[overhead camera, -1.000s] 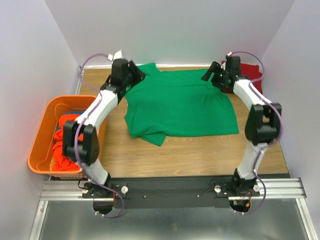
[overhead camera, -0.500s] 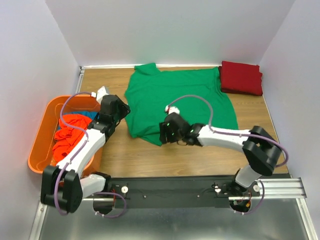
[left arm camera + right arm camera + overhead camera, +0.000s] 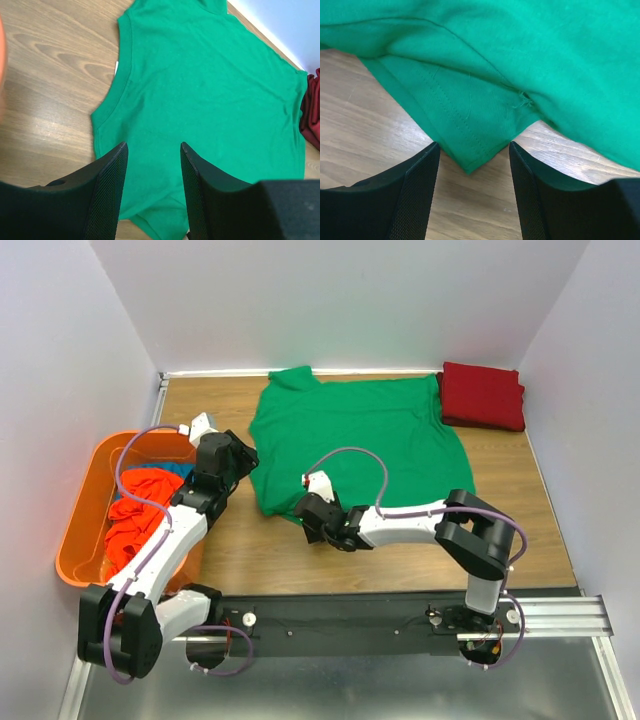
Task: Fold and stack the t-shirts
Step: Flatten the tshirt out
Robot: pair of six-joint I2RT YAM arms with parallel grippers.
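The spread t-shirt (image 3: 360,445) is a plain bright green — no print, only matching stitching along its hem — and the folded t-shirt (image 3: 483,395) is solid dark red. The bin (image 3: 75,540) is orange, with an orange-red shirt (image 3: 135,525) and a sliver of blue cloth (image 3: 181,470) inside. The table (image 3: 400,560) is light brown wood grain, and the arms (image 3: 400,525) are white and black with purple cables (image 3: 350,450).

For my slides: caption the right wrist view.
Open right gripper hovers over a corner of the green shirt on the table.
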